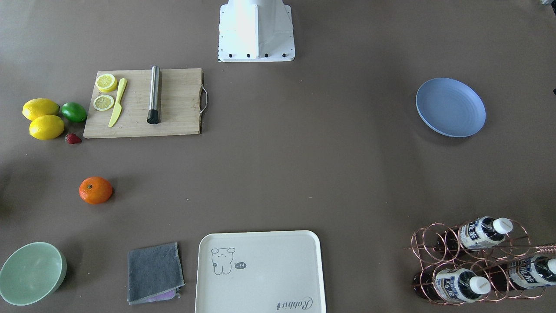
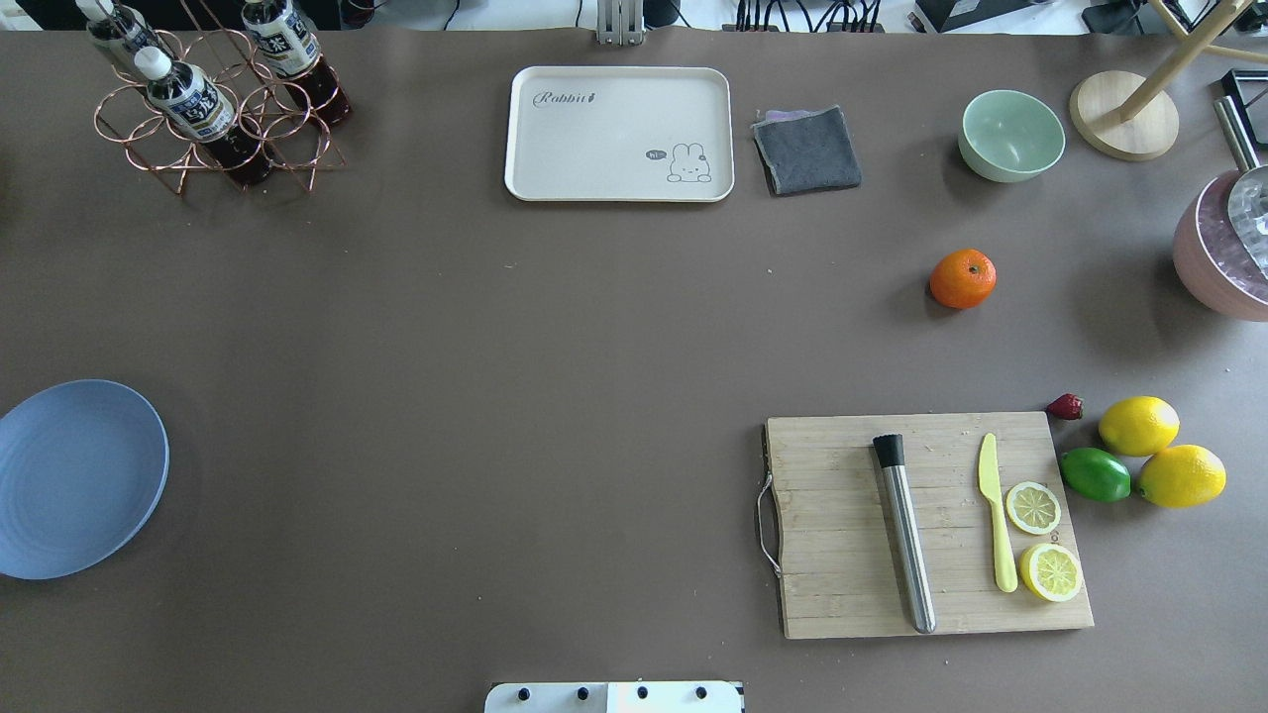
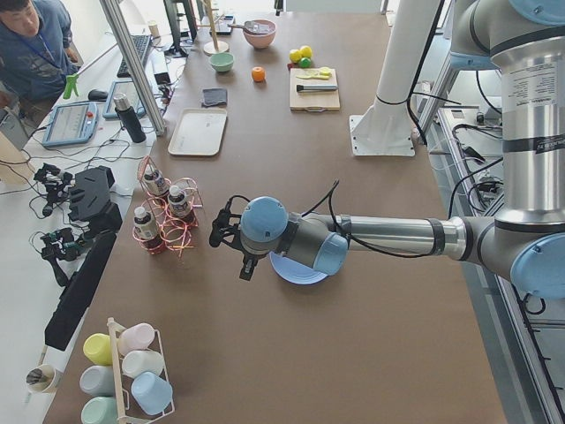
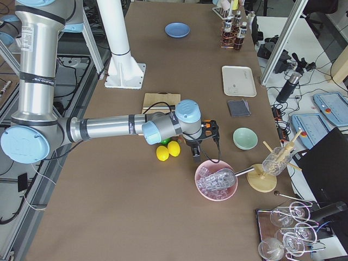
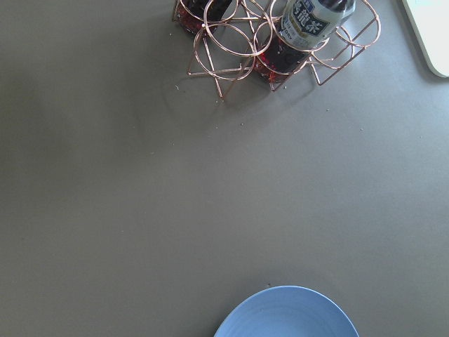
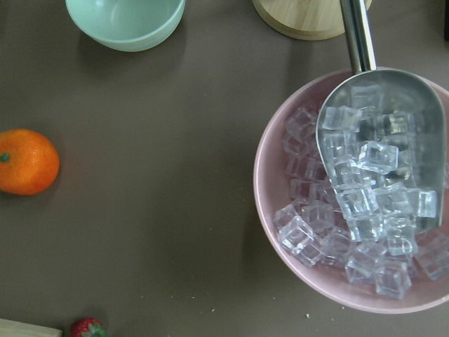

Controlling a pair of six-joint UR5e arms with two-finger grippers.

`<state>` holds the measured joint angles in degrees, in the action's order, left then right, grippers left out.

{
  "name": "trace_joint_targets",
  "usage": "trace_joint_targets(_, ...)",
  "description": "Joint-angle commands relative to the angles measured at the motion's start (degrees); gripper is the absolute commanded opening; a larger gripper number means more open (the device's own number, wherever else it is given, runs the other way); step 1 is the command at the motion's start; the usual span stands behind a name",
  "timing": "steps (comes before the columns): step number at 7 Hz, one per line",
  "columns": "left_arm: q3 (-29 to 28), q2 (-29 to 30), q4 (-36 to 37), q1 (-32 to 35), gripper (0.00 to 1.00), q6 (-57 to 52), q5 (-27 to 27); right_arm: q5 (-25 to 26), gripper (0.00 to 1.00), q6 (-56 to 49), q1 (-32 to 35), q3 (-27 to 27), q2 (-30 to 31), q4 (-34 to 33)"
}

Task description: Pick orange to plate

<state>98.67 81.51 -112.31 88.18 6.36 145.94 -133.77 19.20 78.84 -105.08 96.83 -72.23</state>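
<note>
The orange lies alone on the brown table, between the mint-green bowl and the cutting board, and shows at the left edge of the right wrist view. The pale-blue plate rests far across the table on my left side, bare. My left gripper hovers over the table just beyond the plate, toward the bottle rack. My right gripper hangs near the pink ice bowl, beside the orange. Both grippers show only in the side views, and both are wide open.
A wooden cutting board holds a steel muddler, yellow knife and lemon halves. Two lemons, a lime and a strawberry lie beside it. A cream tray, grey cloth, green bowl, bottle rack and pink ice bowl line the far edge.
</note>
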Motion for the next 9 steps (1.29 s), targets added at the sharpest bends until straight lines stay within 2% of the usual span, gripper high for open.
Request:
trace_joint_targets(1, -3.63, -2.13, -5.33, -5.36, 0.98, 3.91, -4.88, 5.50, 0.99, 14.42, -9.62, -3.27, -2.17, 0.16)
trace_joint_targets(2, -10.62, -2.14, -14.86, -7.21, 0.98, 6.01, -4.88, 6.84, 0.99, 17.77, -12.80, -4.16, -2.69, 0.33)
trace_joint_targets(3, -15.56, -2.14, -25.65, -10.97, 0.98, 13.69, -4.88, 8.08, 0.99, 18.67, -14.31, -3.64, -2.61, 3.47)
trace_joint_targets(4, -18.83, -2.14, -33.51, -14.66, 0.98, 19.59, -6.71, 8.09, 0.99, 18.68, -14.76, -3.55, -2.44, 4.20)
trace_joint_targets(5, -19.74, -2.14, -37.33, -17.83, 0.98, 23.13, -7.59, 8.09, 0.99, 18.60, -14.94, -3.55, -2.35, 4.29)
trace_joint_targets(9, -20.53, -2.93, -43.33, -23.83, 0.97, 26.07, -7.60, 8.97, 1.00, 18.51, -15.30, -3.55, -2.35, 4.38)
